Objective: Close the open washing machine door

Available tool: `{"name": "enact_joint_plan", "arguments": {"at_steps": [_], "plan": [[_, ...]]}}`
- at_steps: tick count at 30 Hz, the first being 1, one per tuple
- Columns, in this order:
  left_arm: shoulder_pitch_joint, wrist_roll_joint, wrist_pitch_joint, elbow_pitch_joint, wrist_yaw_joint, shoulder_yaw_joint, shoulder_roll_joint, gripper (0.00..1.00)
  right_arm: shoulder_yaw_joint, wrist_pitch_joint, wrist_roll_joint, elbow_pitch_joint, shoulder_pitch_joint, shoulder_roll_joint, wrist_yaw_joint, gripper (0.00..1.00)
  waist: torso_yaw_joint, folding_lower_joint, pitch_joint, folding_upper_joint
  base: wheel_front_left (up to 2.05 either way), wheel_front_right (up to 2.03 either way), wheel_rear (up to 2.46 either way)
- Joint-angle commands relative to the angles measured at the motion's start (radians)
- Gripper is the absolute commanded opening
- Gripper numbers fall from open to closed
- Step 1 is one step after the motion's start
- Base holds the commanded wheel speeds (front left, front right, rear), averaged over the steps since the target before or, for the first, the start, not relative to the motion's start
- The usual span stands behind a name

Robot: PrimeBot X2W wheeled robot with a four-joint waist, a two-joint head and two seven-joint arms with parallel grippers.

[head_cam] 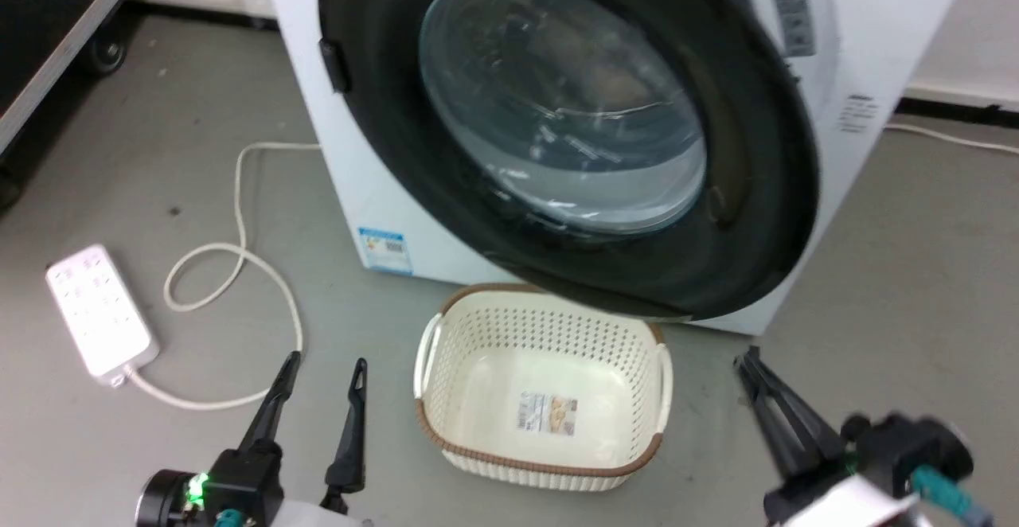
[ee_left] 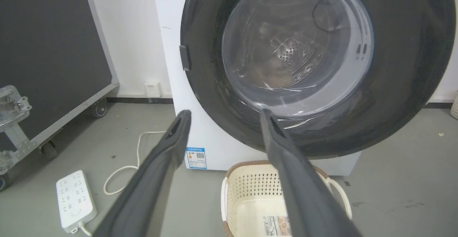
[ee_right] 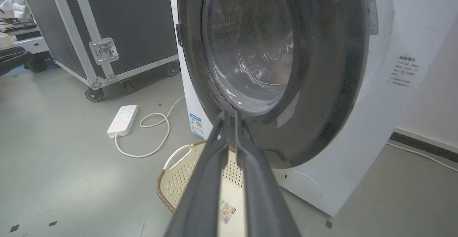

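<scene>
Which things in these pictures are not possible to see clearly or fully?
Head view: the washing machine door is cut by the top edge.
Right wrist view: the side label print is too small.
Left wrist view: glare on the glass window hides the drum's contents.
Head view: right claw is blurred.

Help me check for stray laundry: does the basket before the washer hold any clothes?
No, in the head view the basket shows a bare floor apart from a paper label.

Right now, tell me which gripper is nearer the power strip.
Left. The left gripper is just right of the power strip, left of the basket; the right gripper is past the basket, on its right side.
</scene>
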Motion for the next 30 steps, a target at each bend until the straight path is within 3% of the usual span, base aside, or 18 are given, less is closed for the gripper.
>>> {"name": "enact_joint_plan", "arguments": {"at_steps": [1,5,9,15,23,30], "plan": [[-0.014,0.013,-0.004,0.004,0.003,-0.001,-0.014,1.0,0.011,0.009,0.017,-0.003,-0.048,-0.026,0.001,0.0,0.034,0.0,0.035,0.0,0.0,0.0,0.0],[-0.036,0.035,-0.004,0.01,-0.003,-0.018,-0.04,1.0,0.056,0.041,0.061,0.011,-0.154,-0.104,0.001,0.0,0.073,0.0,0.087,0.0,0.0,0.0,0.0],[-0.073,0.053,-0.004,0.016,-0.014,-0.038,-0.066,1.0,0.092,0.09,0.157,0.072,-0.312,-0.227,0.001,0.0,0.124,0.0,0.155,0.0,0.0,0.0,0.0],[-0.126,0.062,-0.004,0.02,-0.022,-0.062,-0.097,1.0,0.085,0.141,0.257,0.198,-0.481,-0.357,0.001,0.0,0.181,0.0,0.22,0.0,0.0,0.0,0.0],[-0.172,0.065,-0.004,0.012,-0.023,-0.077,-0.118,1.0,0.089,0.168,0.34,0.368,-0.689,-0.454,0.001,0.0,0.22,0.0,0.283,0.0,0.0,0.0,0.0],[-0.197,0.065,-0.004,0.014,-0.02,-0.083,-0.127,1.0,0.06,0.183,0.344,0.544,-0.865,-0.479,0.001,0.0,0.239,0.0,0.311,0.0,0.0,0.0,0.0]]}}
